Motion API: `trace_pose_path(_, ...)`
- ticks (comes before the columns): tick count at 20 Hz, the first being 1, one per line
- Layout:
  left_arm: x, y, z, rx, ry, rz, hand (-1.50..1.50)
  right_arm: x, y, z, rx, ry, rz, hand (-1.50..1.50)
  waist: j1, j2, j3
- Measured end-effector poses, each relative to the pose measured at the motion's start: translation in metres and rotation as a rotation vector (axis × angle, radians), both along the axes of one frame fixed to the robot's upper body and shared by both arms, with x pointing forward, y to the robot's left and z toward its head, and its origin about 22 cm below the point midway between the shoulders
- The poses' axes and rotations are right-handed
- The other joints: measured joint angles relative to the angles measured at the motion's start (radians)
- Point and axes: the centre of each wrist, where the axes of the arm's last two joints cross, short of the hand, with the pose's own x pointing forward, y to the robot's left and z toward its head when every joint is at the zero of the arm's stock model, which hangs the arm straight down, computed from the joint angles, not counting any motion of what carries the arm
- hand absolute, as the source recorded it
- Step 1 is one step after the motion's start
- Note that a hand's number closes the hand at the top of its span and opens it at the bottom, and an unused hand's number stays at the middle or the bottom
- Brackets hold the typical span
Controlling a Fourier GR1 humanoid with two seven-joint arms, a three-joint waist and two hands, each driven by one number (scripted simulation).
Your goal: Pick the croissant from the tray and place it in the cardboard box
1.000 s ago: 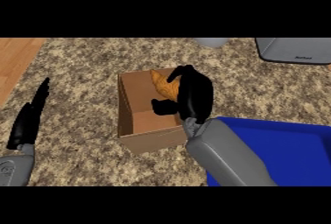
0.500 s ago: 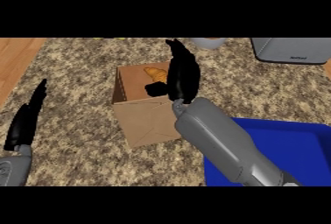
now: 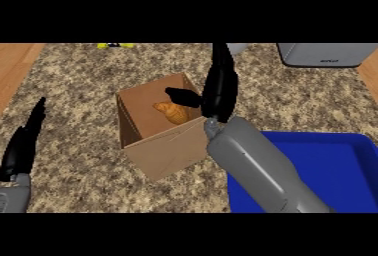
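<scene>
Croissant lying inside cardboard box, just left of right hand, fingers straight, empty

The croissant is golden orange against the brown box (plain cardboard, paler on its outer walls). The tray is bright blue. The counter is speckled beige and brown granite. Both hands, right and left, are black, on grey forearms.
</scene>
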Motion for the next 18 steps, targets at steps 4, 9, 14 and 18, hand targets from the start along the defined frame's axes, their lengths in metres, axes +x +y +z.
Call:
trace_pose_path(4, -0.004, 0.006, -0.001, -0.001, -0.002, 0.012, 0.00, -0.017, -0.028, 0.001, 0.078, -0.029, -0.019, -1.50, -0.017, -0.003, 0.000)
trace_pose_path(9, -0.009, 0.008, 0.000, 0.001, 0.008, 0.028, 0.00, -0.056, -0.080, 0.002, 0.116, -0.042, -0.065, -1.50, -0.033, -0.006, 0.000)
trace_pose_path(14, -0.013, 0.010, 0.003, -0.001, 0.008, 0.035, 0.00, -0.108, -0.135, -0.001, 0.114, -0.029, -0.103, -1.50, -0.036, -0.005, 0.000)
trace_pose_path(18, -0.014, 0.010, 0.002, 0.002, 0.008, 0.029, 0.00, -0.152, -0.170, 0.002, 0.096, -0.005, -0.098, -1.50, -0.035, -0.003, 0.001)
